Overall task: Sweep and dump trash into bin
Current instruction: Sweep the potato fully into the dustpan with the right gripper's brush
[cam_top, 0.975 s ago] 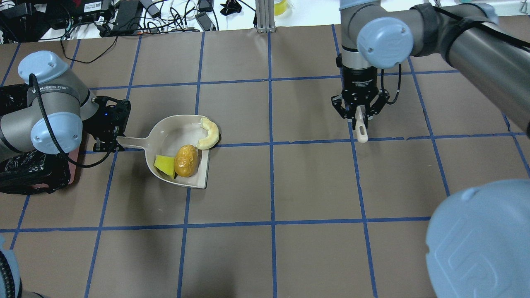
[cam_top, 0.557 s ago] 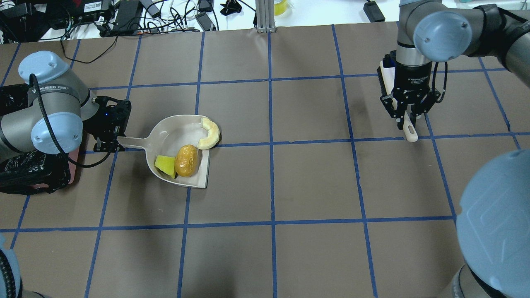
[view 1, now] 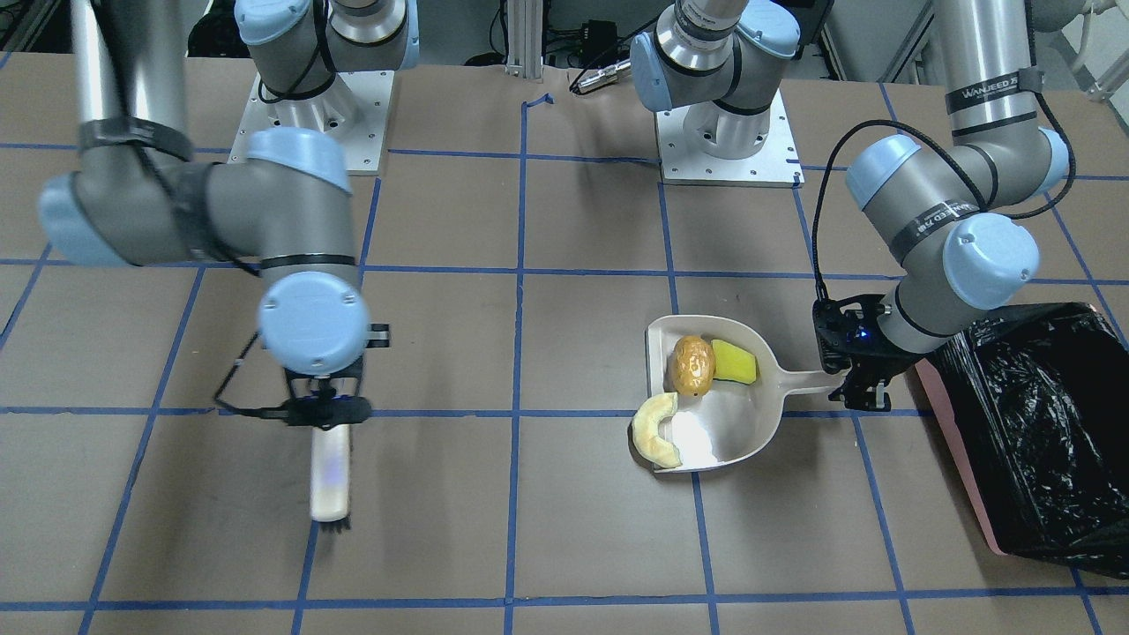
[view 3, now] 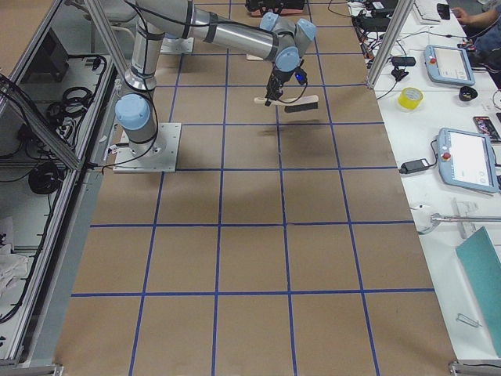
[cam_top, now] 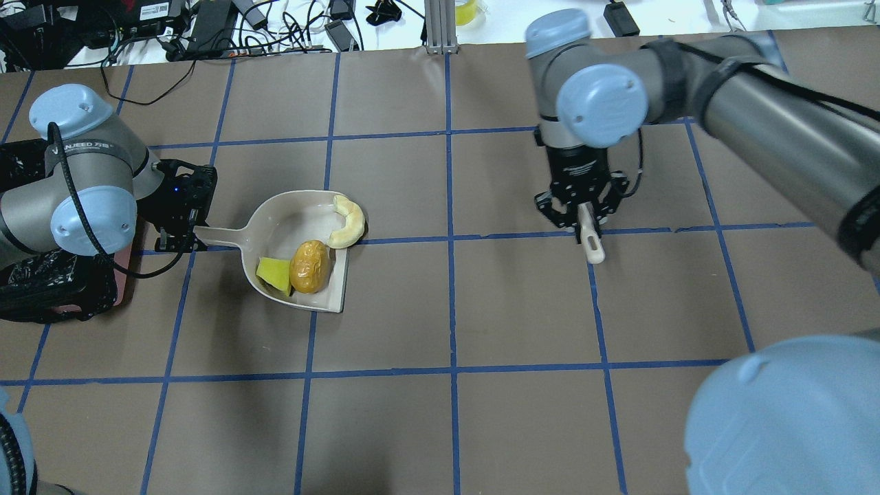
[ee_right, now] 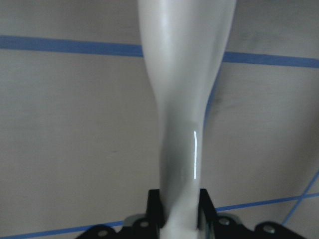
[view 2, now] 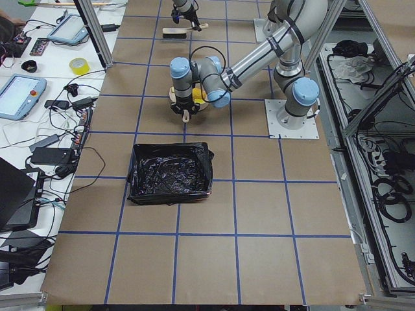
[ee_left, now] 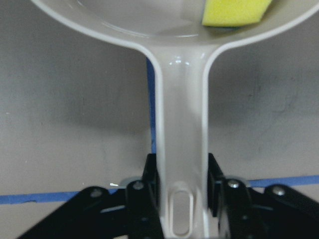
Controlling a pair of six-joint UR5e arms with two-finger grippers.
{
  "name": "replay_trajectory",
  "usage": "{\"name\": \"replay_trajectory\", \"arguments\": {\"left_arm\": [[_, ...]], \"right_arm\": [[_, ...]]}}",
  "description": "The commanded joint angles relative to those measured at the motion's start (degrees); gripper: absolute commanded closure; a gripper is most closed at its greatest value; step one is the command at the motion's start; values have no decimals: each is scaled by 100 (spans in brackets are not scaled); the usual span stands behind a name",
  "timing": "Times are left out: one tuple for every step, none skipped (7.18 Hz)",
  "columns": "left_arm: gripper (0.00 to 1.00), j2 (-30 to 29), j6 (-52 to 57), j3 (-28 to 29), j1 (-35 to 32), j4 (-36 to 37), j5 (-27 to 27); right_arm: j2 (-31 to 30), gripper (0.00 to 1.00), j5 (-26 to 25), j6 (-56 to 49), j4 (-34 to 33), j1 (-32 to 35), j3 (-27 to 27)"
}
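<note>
Nearest the robot, the brown worktop (cam_top: 447, 426) is carrying a grid of blue tape lines. On the robot's left side the bin (view 1: 1032, 414) is sitting on the worktop with its black bag spilling over the pink walls, partly under the left arm's wrist. Just beside it, the left hand (cam_top: 192, 236) is clamping the end of the beige dustpan's (cam_top: 292, 214) handle, one finger pressing on each side. The pan is being held, its handle raised off the worktop and pointing toward the bin and its open lip facing the middle of the worktop. The trash is resting inside the pan: the yellow wedge (cam_top: 273, 273) is lying near the handle end, the orange-brown lump (cam_top: 308, 267) is touching it, and the cream crescent (cam_top: 347, 221) is sitting at the far corner of the open lip, partly overhanging the edge. Well apart, a little farther out on the right side, the right hand (cam_top: 581, 218) is pointing downward and gripping the cream handle of a brush (view 1: 330, 472), whose dark bristles are showing at the end away from the robot; the side view shows it hanging level above its shadow. Beyond the far edge, cables (cam_top: 206, 27) are lying in a tangle.
</note>
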Motion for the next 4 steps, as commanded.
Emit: {"name": "replay_trajectory", "arguments": {"left_arm": [[99,1,0,0,3,-5,0],[99,1,18,0,3,3,9],[99,1,18,0,3,-5,9],[99,1,18,-8,3,-6,0]], "right_arm": [[335,96,746,1448,-203,1347,-169],[510,96,1054,1827,-422,1725,-240],[634,96,1240,2179,-441,2008,-414],[705,96,1642,2270,-468,2141,-521]]}}
